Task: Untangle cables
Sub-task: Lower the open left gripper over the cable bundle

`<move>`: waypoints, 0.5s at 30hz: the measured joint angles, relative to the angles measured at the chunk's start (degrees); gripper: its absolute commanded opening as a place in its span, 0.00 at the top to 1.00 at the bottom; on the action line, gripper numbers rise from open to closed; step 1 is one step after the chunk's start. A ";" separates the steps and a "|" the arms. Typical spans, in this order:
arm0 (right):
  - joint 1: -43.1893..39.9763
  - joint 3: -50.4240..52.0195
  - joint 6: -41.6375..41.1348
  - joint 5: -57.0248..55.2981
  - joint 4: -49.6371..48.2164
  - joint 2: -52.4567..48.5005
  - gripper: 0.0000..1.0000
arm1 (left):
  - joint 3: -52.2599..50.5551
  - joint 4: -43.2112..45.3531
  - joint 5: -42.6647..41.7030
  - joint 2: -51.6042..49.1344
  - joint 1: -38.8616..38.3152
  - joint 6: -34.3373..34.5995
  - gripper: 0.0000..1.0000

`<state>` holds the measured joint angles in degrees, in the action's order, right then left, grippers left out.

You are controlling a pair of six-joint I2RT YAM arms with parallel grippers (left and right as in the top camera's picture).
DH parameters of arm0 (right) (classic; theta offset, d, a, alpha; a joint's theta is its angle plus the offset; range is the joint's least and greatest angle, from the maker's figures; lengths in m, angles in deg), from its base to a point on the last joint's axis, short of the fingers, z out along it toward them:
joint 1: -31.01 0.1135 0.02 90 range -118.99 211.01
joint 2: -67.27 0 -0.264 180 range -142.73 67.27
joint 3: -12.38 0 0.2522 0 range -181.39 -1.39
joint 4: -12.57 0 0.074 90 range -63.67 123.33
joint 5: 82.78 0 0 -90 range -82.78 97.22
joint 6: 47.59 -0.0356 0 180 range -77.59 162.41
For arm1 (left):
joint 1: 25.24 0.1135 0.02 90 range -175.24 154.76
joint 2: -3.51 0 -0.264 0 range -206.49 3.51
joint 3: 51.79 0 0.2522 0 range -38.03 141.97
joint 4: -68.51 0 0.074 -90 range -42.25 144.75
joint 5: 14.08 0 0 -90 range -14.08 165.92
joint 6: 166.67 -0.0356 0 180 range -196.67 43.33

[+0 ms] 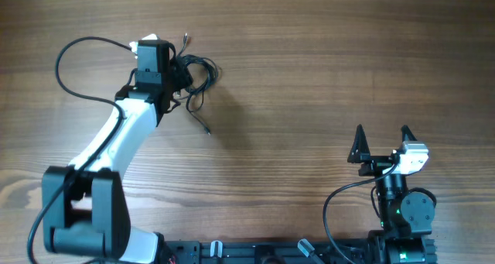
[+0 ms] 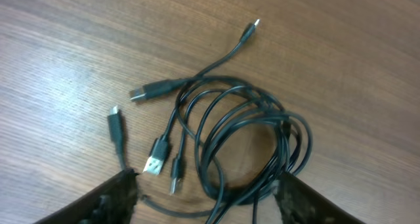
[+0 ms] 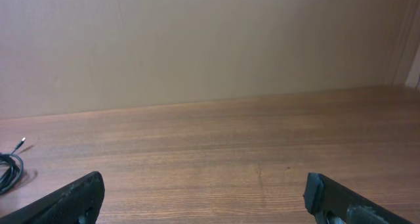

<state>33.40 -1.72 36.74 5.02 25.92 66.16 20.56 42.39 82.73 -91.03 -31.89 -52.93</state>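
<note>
Tabletop (image 1: 325, 78) of bare wood carries everything, and the cables (image 2: 226, 129) lie in one bundle toward its far left, directly under the outstretched left arm (image 1: 116, 140). The right gripper (image 1: 382, 132) sits well apart near the right front edge, jaws spread wide and empty. The left gripper (image 2: 207, 184) hangs over the near side of the bundle with its jaws partly spread; the bottom of the coil lies between the fingers, and nothing appears pinched. The step in hand seems to be choosing a new grip. A close around the whole coil would likely tighten the overlaps, so a single strand is the better target. The loops overlap most toward the right of the wrist view, while the left side fans out into free tails. Best candidates are the loose ends there: the flat plug (image 2: 154, 163) just beside the left finger, or the small plug (image 2: 116, 122) lying apart on open wood. Taking one just behind its plug and drawing it away from the coil should free a cord without dragging the others.
</note>
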 measured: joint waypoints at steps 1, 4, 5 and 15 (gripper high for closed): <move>0.00 0.00 0.00 0.00 -0.02 0.00 0.00 | 0.00 2.82 0.00 -1.60 0.00 0.98 0.43; 0.00 0.00 0.00 0.00 -0.02 0.00 0.00 | 0.09 6.99 -0.04 -8.20 0.00 2.71 0.54; 0.00 0.00 0.00 0.00 0.02 0.00 0.00 | 0.11 7.56 0.00 -10.49 0.00 3.19 0.64; 0.00 0.00 0.00 0.00 0.00 0.00 0.00 | 0.42 -0.92 -19.34 -13.86 0.07 3.63 0.96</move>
<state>33.40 -1.72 36.74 5.02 25.92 66.16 20.97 41.47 63.39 -104.89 -31.83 -49.30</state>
